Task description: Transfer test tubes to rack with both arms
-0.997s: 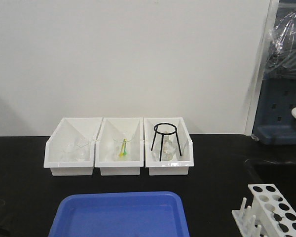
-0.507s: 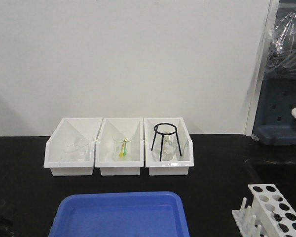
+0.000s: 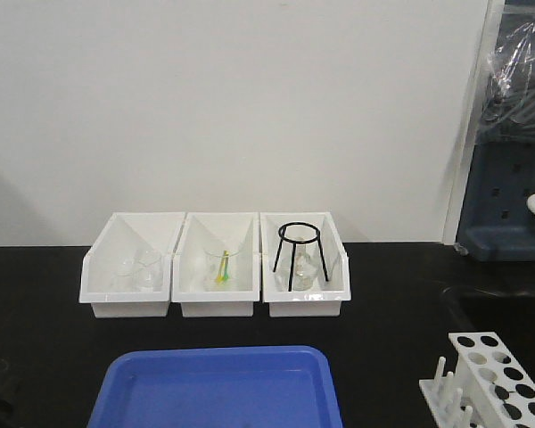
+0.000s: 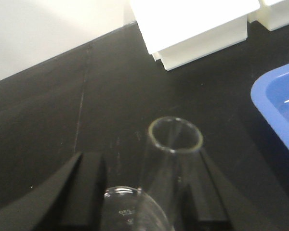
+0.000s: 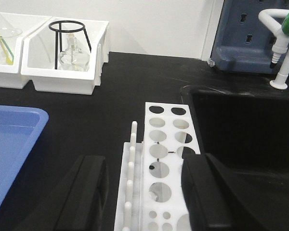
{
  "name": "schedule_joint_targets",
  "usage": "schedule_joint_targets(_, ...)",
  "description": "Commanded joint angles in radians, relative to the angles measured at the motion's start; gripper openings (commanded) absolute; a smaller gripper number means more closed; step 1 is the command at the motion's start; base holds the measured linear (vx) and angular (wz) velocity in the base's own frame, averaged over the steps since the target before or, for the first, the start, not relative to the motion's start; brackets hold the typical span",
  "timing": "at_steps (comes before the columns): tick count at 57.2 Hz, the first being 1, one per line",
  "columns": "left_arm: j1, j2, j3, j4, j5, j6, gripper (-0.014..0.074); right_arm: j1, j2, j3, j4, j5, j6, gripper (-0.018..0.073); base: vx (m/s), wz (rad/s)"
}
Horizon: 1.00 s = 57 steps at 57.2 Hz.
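Rack just beside sink rim

The table is plain matt black, the wall off-white. Three bins are glossy white and the tray is bright blue. There's a black wire stand and a yellow-and-green stick. The rack is white, patterned with round holes. The test tube is clear glass; the left gripper and right gripper are black.
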Motion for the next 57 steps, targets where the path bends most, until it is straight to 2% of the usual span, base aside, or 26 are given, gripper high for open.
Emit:
schedule_joint_targets(1, -0.008, -0.03, -0.023, -0.003, -0.075, -0.012, 0.0302, -0.006, 0.0, -0.036, -0.001, -0.09, 0.0, 0.0431, 0.0, 0.0)
schedule_joint_targets(12, -0.008, -0.048, -0.023, -0.004, -0.075, -0.013, 0.0105, -0.006, 0.0, -0.036, -0.001, -0.09, 0.0, 0.0431, 0.0, 0.0)
schedule_joint_targets(23, -0.008, -0.114, -0.023, -0.046, -0.074, -0.013, -0.0006, -0.006, 0.0, -0.036, -0.001, -0.09, 0.0, 0.0431, 0.0, 0.0)
schedule_joint_targets(32, -0.008, -0.199, -0.023, -0.123, -0.074, -0.013, -0.0006, -0.006, 0.0, -0.036, -0.001, -0.093, 0.0, 0.0431, 0.0, 0.0)
schedule_joint_targets(43, -0.008, -0.295, -0.031, -0.144, -0.045, -0.015, -0.0005, -0.006, 0.0, -0.036, -0.001, -0.097, 0.0, 0.0431, 0.0, 0.0)
schedule_joint_targets(52, -0.008, -0.348, -0.095, -0.143, 0.062, -0.069, -0.0004, -0.006, 0.0, -0.036, -0.001, -0.097, 0.0, 0.0431, 0.0, 0.0)
schedule_joint_targets(57, -0.009, -0.356, -0.153, -0.139, 0.139, -0.15, -0.0004, -0.006, 0.0, -0.036, -0.001, -0.096, 0.0, 0.0431, 0.0, 0.0)
